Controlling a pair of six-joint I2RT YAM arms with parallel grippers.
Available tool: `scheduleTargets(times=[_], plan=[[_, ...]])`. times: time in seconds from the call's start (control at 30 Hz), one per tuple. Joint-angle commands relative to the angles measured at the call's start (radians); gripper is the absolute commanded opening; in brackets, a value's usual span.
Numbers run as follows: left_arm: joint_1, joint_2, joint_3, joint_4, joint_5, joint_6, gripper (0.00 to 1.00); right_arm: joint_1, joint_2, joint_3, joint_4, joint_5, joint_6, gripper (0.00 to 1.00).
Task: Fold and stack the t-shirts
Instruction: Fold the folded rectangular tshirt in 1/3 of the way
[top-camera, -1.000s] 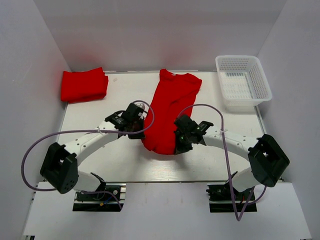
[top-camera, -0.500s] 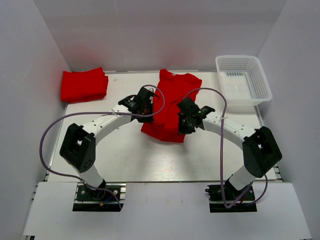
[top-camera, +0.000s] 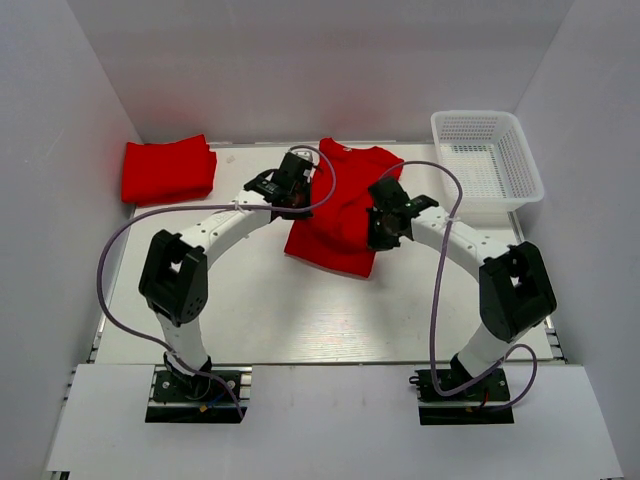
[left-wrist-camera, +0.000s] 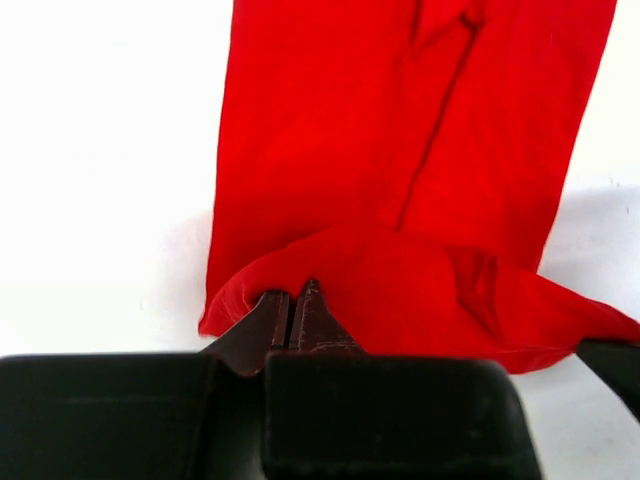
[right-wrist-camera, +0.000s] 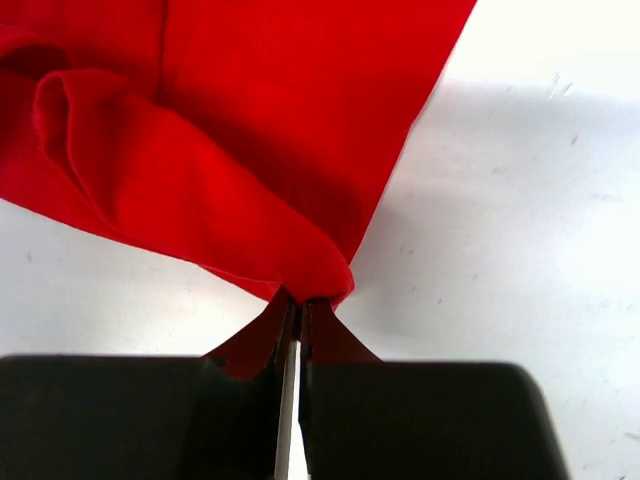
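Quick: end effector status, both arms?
Left end effector: closed, pinching an edge of the bright red cloth t-shirt.
Right end effector: closed, pinching the same t-shirt's edge.

— What are your arms like?
— My left arm (top-camera: 225, 222) and right arm (top-camera: 452, 240): white links, black joint housings, a looping lilac cable (top-camera: 100, 280) on each.
— And the tools?
— My left tool (left-wrist-camera: 291, 292) has dark, tapering fingers (left-wrist-camera: 258, 332) on a broad black block.
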Motion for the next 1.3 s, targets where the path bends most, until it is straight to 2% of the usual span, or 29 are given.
scheduleTargets(times=[0.0, 0.2, 0.53, 0.73, 1.07, 1.27], plan=[[0.015, 0.011, 0.052, 0.064, -0.003, 0.05, 0.0, -0.028, 0.022, 0.057, 0.02, -0.016, -0.048, 0.0], [0.045, 0.068, 0.118, 0.064, -0.003, 0.059, 0.0, -0.073, 0.063, 0.107, 0.032, -0.039, -0.071, 0.0], [0.065, 0.149, 0.166, 0.175, 0.069, 0.122, 0.0, -0.143, 0.143, 0.19, 0.058, -0.105, -0.126, 0.0], [0.075, 0.229, 0.23, 0.175, 0.092, 0.133, 0.0, -0.169, 0.226, 0.264, 0.038, -0.122, -0.152, 0.0], [0.102, 0.278, 0.275, 0.207, 0.075, 0.135, 0.0, -0.208, 0.299, 0.325, 0.035, -0.129, -0.175, 0.0], [0.111, 0.369, 0.373, 0.17, 0.115, 0.157, 0.0, -0.223, 0.35, 0.368, 0.026, -0.154, -0.197, 0.0]])
